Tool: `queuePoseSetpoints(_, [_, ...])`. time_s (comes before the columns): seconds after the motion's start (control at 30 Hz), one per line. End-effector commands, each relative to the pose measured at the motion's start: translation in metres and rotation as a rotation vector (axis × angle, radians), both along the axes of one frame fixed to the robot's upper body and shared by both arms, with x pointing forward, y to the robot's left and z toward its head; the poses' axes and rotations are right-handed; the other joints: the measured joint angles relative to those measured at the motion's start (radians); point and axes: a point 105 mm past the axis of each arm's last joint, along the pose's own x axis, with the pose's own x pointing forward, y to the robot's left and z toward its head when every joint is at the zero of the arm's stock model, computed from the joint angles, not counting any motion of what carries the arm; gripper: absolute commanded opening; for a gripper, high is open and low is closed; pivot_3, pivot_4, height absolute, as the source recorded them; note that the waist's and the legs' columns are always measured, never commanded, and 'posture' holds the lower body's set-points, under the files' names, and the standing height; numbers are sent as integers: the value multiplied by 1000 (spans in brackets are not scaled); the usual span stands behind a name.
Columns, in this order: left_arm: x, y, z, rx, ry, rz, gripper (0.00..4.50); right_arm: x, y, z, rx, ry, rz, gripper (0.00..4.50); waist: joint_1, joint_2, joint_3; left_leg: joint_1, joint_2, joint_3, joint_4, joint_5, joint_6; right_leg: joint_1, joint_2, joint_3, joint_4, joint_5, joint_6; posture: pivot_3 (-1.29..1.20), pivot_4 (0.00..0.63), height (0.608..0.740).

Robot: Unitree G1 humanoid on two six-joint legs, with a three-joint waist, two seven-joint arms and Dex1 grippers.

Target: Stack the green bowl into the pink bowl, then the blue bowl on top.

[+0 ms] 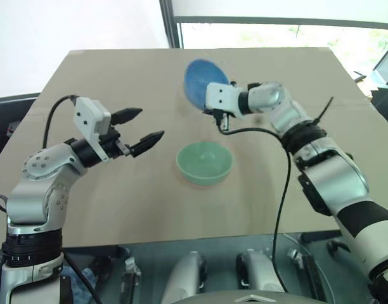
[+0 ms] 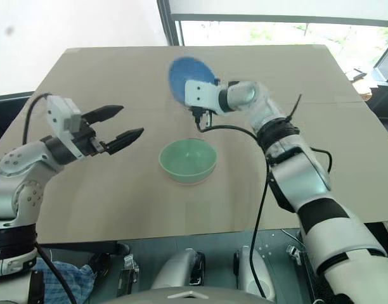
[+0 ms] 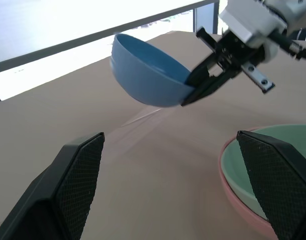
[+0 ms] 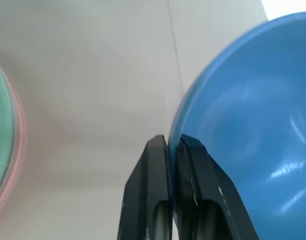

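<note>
The right end effector [image 3: 193, 90] is clenched on the rim of the smooth, sky-blue round plastic bowl [image 3: 143, 70], held tilted above the worktop [image 1: 118, 209]. It looks light, stiff and probably slippery, so the rim pinch suits. The left end effector [image 1: 140, 132] hangs released beside the mint-green plastic bowl [image 1: 204, 161] nested in the salmon-pink plastic bowl [image 3: 243, 210].

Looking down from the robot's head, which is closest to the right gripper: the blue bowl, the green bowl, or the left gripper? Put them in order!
1. Blue bowl: pinched in the right gripper.
2. Green bowl: on the table below, inside the pink bowl.
3. Left gripper: farthest, off to the left.

The pink bowl [image 3: 243, 207] was almost hidden under the green bowl [image 3: 273, 165]; both were cut off at 4 o'clock in the left wrist view.
</note>
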Motion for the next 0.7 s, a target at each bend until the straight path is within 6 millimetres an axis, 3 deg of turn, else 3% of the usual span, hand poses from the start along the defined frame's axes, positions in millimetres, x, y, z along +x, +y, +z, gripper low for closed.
queuePoseSetpoints(0.03, [-3, -11, 13, -9, -35, -103, 4500, -48, -6, 20, -1, -2, 167, 24, 4, -1, 0, 0, 0, 0, 0, 0, 0, 0, 0, 0, 0, 0, 0, 0, 150, 740])
queuePoseSetpoints(0.3, [3, -29, 5, 69, 35, -294, 4500, -119, -26, 3, -91, 92, 256, 24, 19, -1, 0, 0, 1, 0, 2, 0, 1, 0, -1, 0, 1, 0, 0, 0, 150, 740])
queuePoseSetpoints(0.57, [5, -32, -3, 162, 100, -406, 4500, -133, -27, -7, -116, 128, 224, 24, 21, -1, -1, 0, 1, 0, 3, 0, 1, 0, 0, 0, 1, 0, 0, 0, 150, 740])
queuePoseSetpoints(0.7, [8, -31, -1, 176, 101, -422, 4500, -133, -29, -11, -134, 149, 202, 1406, 23, -1, 0, -1, 0, 0, 4, 0, 1, 0, 0, 0, 1, 0, 0, 0, 150, 740])
